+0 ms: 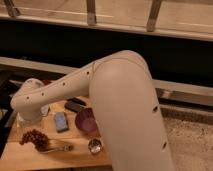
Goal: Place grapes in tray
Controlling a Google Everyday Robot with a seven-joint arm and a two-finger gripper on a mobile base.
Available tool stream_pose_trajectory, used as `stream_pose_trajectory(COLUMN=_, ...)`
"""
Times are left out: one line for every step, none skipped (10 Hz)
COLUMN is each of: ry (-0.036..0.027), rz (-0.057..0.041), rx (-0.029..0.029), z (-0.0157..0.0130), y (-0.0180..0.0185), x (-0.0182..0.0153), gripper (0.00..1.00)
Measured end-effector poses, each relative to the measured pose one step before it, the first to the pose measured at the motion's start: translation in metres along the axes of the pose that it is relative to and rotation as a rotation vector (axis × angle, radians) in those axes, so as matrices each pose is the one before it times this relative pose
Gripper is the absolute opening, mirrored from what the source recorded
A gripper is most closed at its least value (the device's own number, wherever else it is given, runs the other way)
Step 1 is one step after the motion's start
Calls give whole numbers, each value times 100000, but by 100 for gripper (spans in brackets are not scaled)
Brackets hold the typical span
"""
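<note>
The grapes [34, 138], a lumpy dark reddish-brown bunch, lie on the wooden table [20, 157] near its front left. My arm reaches across the view from the right, and its white wrist ends at the left. The gripper [29, 119] hangs below the wrist, just above and behind the grapes and slightly left of them. I cannot tell whether it touches them. The green tray is hidden behind my arm.
A purple bowl [86, 121] stands right of the grapes, with a blue object [61, 121] between them. A black object [75, 106] lies behind the bowl. A small metal cup [94, 145] and a spoon [57, 147] sit near the front edge.
</note>
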State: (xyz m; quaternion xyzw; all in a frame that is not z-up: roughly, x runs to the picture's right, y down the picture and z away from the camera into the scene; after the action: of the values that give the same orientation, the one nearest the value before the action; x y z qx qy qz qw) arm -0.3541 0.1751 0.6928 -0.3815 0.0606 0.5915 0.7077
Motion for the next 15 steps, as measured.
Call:
stream_pose_trajectory(ry=-450, rz=270, rx=358, z=-76, y=-362, x=-204, gripper=65)
stream_pose_trajectory(ry=-38, rz=67, rx=26, z=-15, y=-39, x=-24, gripper=65)
stream_pose_trajectory(ry=176, rz=-294, rx=105, z=73, y=161, x=52, gripper=65)
stream_pose_trajectory(ry=512, rz=55, rx=413, z=125, y=15, x=48, gripper=65)
stream_pose_trajectory(ry=1684, rz=-71, rx=-142, z=451, y=-250, x=19, gripper=65)
stream_pose_trajectory(ry=2100, rz=-88, rx=-138, z=986, y=-488, x=86, gripper=65)
stream_pose_trajectory(ry=2573, rz=-154, rx=-74, z=1480, y=-518, x=186, gripper=65)
stream_pose_trajectory(ry=2148, rz=-227, rx=-164, z=1254, y=-367, x=113, gripper=65)
stream_pose_trajectory(ry=2666, rz=-211, rx=-347, z=1445, y=-333, x=53, gripper=65)
stream_pose_trajectory(ry=2889, rz=-244, rx=-607, z=1322, y=-290, x=31, gripper=65)
stream_pose_trajectory(ry=2406, rz=-197, rx=-322, z=950, y=-127, x=-98, gripper=65)
stream_pose_trajectory(ry=1715, rz=-379, rx=-189, z=658, y=100, x=-9, gripper=65)
stream_pose_trajectory(ry=1779, rz=-433, rx=-235, z=784, y=194, x=1, gripper=65)
stream_pose_trajectory(ry=1071, rz=-306, rx=-198, z=487, y=191, x=80, gripper=63)
stream_pose_trajectory(ry=722, rz=-128, rx=-510, z=508, y=118, x=142, gripper=55)
